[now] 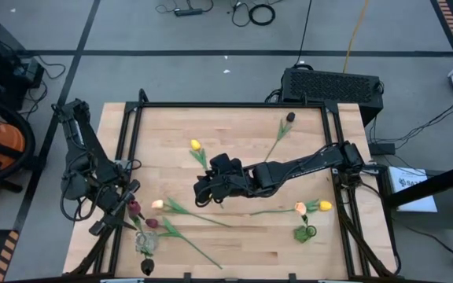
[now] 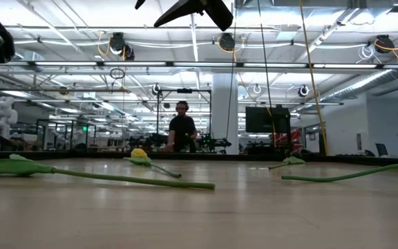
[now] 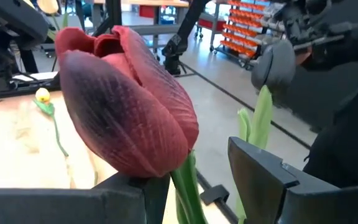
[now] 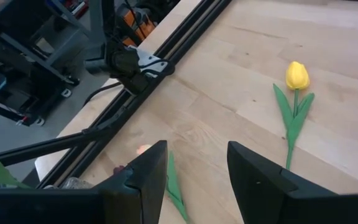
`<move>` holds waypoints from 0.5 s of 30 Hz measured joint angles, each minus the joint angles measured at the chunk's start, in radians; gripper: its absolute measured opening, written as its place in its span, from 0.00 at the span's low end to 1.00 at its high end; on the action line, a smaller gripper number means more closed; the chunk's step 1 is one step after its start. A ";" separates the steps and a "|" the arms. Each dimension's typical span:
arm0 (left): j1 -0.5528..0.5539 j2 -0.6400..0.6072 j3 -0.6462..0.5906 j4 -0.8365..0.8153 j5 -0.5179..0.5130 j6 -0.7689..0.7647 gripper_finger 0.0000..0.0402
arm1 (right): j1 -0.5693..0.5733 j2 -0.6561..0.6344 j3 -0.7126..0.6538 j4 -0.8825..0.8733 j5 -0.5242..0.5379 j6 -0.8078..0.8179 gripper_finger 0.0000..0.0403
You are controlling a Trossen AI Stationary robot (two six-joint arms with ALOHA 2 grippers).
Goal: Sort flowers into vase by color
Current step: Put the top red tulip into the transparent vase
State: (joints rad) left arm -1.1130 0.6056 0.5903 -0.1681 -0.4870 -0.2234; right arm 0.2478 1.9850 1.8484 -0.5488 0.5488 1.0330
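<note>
At the table's near-left corner: my left gripper point(image 1: 130, 206) stood part open around a dark red tulip point(image 3: 123, 106), the stem loose between its fingers just under the head.

Vase: a clear glass vase point(image 1: 145, 244) stood just below that gripper at the table's front edge, a second dark red head point(image 1: 152, 223) close above it; whether that one already sat in the glass, I could not tell.

Right gripper: my right gripper point(image 1: 209, 189) hung mid-table with its jaws apart and nothing between them, above the stem of a peach tulip point(image 1: 157, 204).

Still lying loose: a yellow tulip point(image 1: 196, 145) toward the back, a dark one point(image 1: 290, 118) at the far right, a peach point(image 1: 300, 208) and yellow pair point(image 1: 325, 206) by the right rail.

Green vase: a small green one point(image 1: 303, 233) waited near that pair.

Doing it well, as I judged: the open fingers needed to draw clear of the stem without catching it; backing away slowly would keep the light glass from tipping.

Risk: the right arm working close by could sweep the stems beneath it.
</note>
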 joint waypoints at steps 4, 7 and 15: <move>0.000 0.000 0.001 0.037 0.002 -0.003 0.41 | 0.000 0.000 0.000 0.000 0.000 0.002 0.40; 0.000 0.000 0.001 0.061 0.009 -0.002 0.41 | 0.000 0.000 0.000 0.000 0.001 0.002 0.40; 0.000 0.000 0.001 0.057 0.012 -0.001 0.41 | 0.000 0.000 0.000 0.001 0.004 0.002 0.40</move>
State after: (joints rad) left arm -1.1130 0.6058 0.5911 -0.1108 -0.4745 -0.2242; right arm 0.2478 1.9850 1.8484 -0.5481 0.5529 1.0354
